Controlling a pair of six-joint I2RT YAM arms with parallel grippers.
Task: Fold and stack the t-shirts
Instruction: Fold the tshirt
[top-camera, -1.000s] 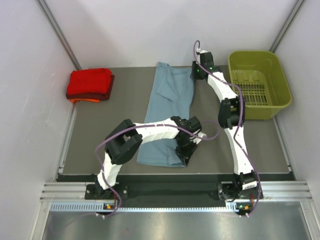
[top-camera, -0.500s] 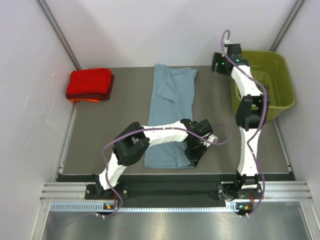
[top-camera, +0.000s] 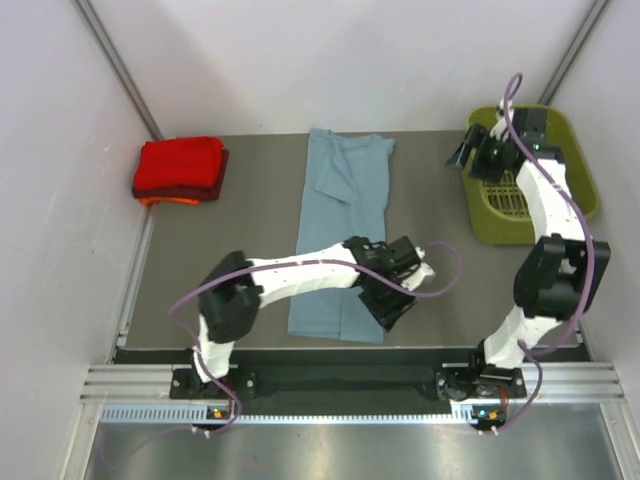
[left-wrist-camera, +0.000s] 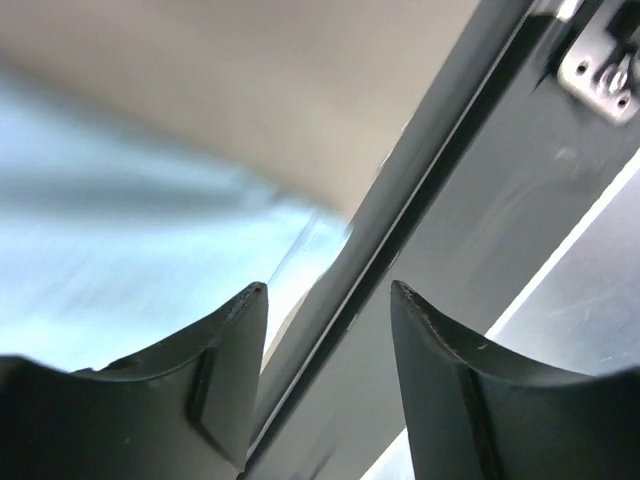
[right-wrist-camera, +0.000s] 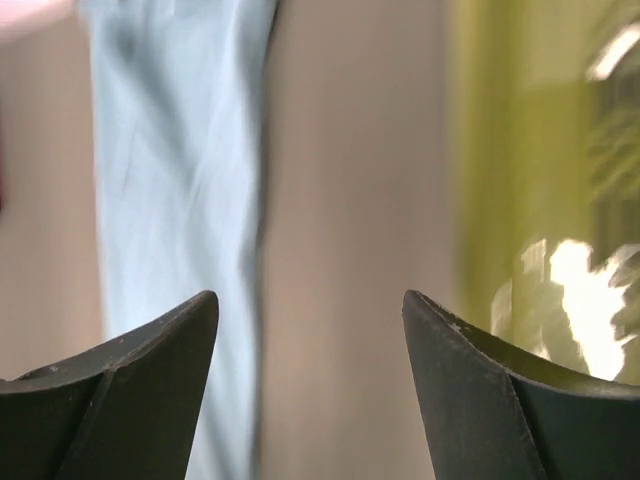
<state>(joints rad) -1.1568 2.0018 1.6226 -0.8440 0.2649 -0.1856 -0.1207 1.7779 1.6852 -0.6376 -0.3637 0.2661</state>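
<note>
A dusty grey-blue t-shirt (top-camera: 345, 225) lies as a long lengthwise strip down the middle of the grey mat. My left gripper (top-camera: 390, 308) hovers at the shirt's near right corner, open, with nothing between its fingers. In the left wrist view the left gripper (left-wrist-camera: 328, 290) shows the shirt (left-wrist-camera: 110, 260) at the left, blurred. My right gripper (top-camera: 460, 157) is raised beside the basket's left rim, open and empty. The right wrist view places the right gripper (right-wrist-camera: 310, 298) over bare mat, with the shirt (right-wrist-camera: 170, 150) to its left. A stack of folded t-shirts (top-camera: 180, 168), bright red over dark red and orange, sits at the far left.
An olive-green plastic basket (top-camera: 497, 228) stands at the far right, and part of the right arm crosses it; the basket (right-wrist-camera: 520, 150) also fills the right of the right wrist view. The table's dark front rail (left-wrist-camera: 470, 230) runs just beyond the left fingers. White walls enclose the mat.
The left gripper has opened and let go of the shirt's near right corner. The right arm has swung from the shirt's far right corner over to the basket, its jaws opening.
</note>
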